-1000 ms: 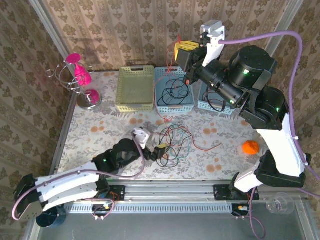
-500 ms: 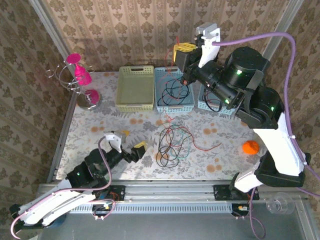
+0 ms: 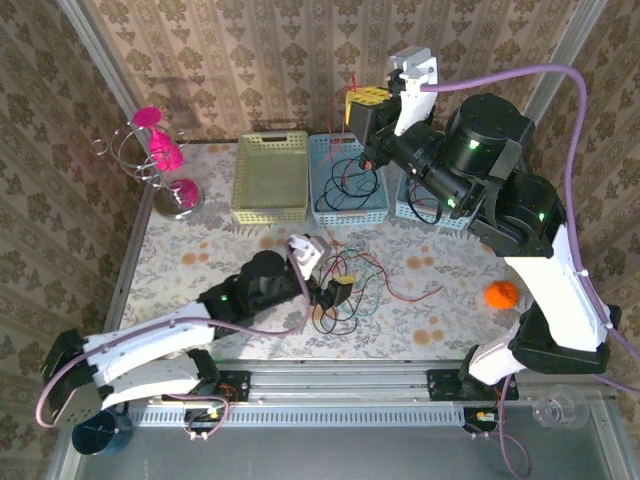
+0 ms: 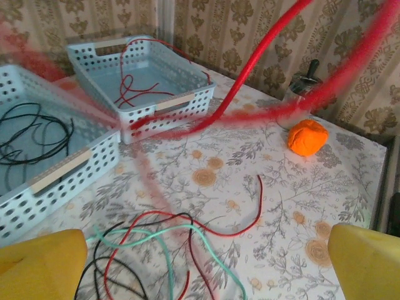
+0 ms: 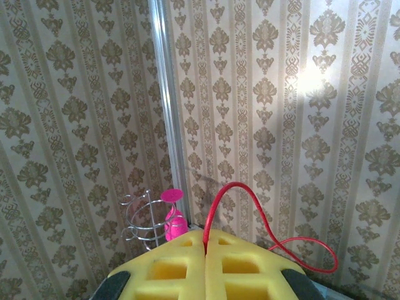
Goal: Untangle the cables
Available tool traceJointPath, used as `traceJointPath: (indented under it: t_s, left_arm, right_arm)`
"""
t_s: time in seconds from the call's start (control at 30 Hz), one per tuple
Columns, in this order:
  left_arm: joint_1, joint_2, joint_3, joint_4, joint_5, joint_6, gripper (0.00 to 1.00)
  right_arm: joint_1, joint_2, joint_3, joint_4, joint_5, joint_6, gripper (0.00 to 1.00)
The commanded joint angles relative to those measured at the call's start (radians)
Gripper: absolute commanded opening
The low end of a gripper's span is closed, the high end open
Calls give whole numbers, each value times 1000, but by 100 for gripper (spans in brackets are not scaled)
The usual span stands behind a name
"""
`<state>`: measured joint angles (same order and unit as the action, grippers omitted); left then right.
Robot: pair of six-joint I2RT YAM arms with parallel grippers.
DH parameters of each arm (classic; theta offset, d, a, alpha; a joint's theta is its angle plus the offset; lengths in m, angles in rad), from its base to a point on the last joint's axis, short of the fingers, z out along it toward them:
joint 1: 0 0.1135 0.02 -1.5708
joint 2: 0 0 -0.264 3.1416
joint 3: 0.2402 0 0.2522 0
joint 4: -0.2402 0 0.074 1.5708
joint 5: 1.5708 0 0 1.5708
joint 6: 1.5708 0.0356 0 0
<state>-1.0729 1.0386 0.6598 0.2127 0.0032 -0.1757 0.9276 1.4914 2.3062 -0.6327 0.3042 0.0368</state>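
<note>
The right fingers (image 5: 215, 265) are pressed tight together on a red cable (image 5: 247, 190). It rises from the seam between the yellow pads, arches over and loops away to the right. They hang high above the middle blue basket (image 3: 350, 218), close to the back wall. The left fingers (image 4: 37, 262) stand spread wide with nothing between them, well above the surface over the cables (image 3: 350, 285). The cables are a loose tangle of red, black and one teal-green strand lying in front of the baskets. In the left wrist view, blurred red strands slant up across the frame above the tangle. Black cable lies coiled in the middle basket and red cable in the right blue basket (image 4: 169, 112). A yellow-green basket (image 3: 270, 212) sits left of both. An orange ball (image 3: 500, 294) lies well apart to the right, and a silver wire stand (image 3: 160, 160) holding pink glasses is at the far left.
</note>
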Motion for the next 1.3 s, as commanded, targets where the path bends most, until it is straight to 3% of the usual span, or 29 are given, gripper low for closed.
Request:
traceJointPath:
  t_s: [0.0,0.03,0.07,0.13,0.17,0.2,0.23,0.4,0.53,0.93,1.07,1.27]
  left_arm:
    - [-9,87,60,185,-16,44,100]
    - [-9,115,67,198,-39,46,99]
    - [-5,146,70,216,-51,54,89]
    - [-2,185,79,211,-75,55,56]
    - [-1,194,73,210,-89,47,26]
    - [0,195,60,212,-105,31,7]
    - [1,191,38,219,-113,17,0]
    - [2,118,-85,234,-135,-48,0]
    - [3,40,-182,228,-156,-88,0]
    - [52,-287,-421,98,-247,-186,0]
    - [82,-374,-459,44,-256,-209,0]
    - [111,-402,-423,20,-228,-187,0]
  right_arm:
    - [7,-36,-11,16,6,27,0]
    - [7,-39,-13,15,1,31,0]
    - [9,-47,-14,19,1,34,0]
    - [7,-57,-19,24,12,24,0]
    - [7,-64,-22,25,27,13,0]
    - [7,-68,-23,27,42,-2,0]
    - [8,-75,-25,33,59,-17,0]
    - [-10,-92,-58,82,152,-88,0]
    - [-95,-93,-61,83,162,-76,0]
    - [-414,-123,-65,34,74,107,0]
    - [-470,-127,-74,26,38,163,0]
    - [-478,-92,-87,17,-39,212,0]
